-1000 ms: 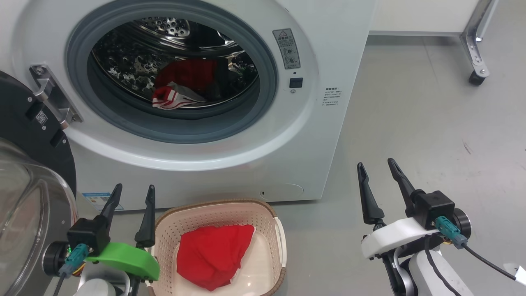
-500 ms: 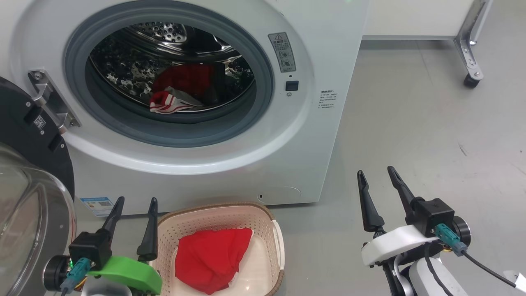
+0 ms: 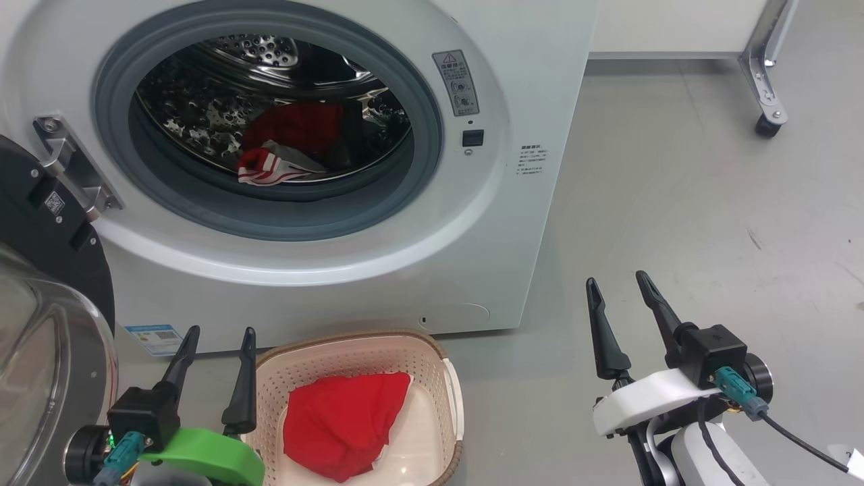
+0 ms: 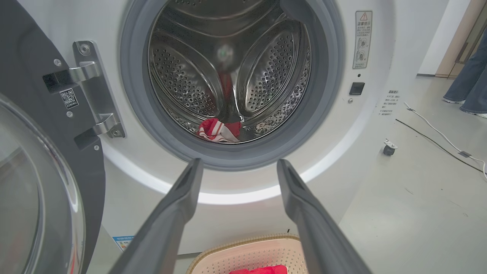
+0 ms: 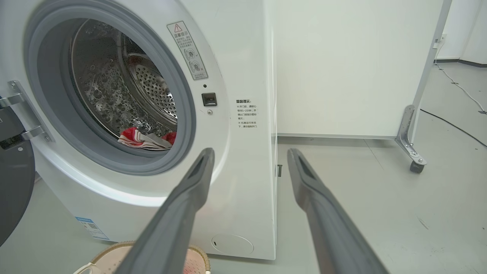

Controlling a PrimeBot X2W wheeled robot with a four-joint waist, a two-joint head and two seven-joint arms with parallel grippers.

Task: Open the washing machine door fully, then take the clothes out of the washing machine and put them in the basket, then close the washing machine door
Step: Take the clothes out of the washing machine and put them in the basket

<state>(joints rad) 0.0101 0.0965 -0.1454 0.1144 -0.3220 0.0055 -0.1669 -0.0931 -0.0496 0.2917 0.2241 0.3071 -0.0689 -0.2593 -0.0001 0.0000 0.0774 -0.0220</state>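
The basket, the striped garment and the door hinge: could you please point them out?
basket (image 3: 351, 335), head view, brown back rim.
striped garment (image 4: 214, 130), left wrist view, striped trim.
door hinge (image 3: 71, 162), head view, metal bracket.

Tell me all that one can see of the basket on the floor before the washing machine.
The basket is small, rounded-rectangular, of cream plastic with perforated walls, a brown woven-look rim and a white handle on its right side. It stands upright on the grey floor, close in front of the washing machine, below the open drum. A crumpled red garment lies inside. The open left claw is beside its left rim; contact cannot be told.
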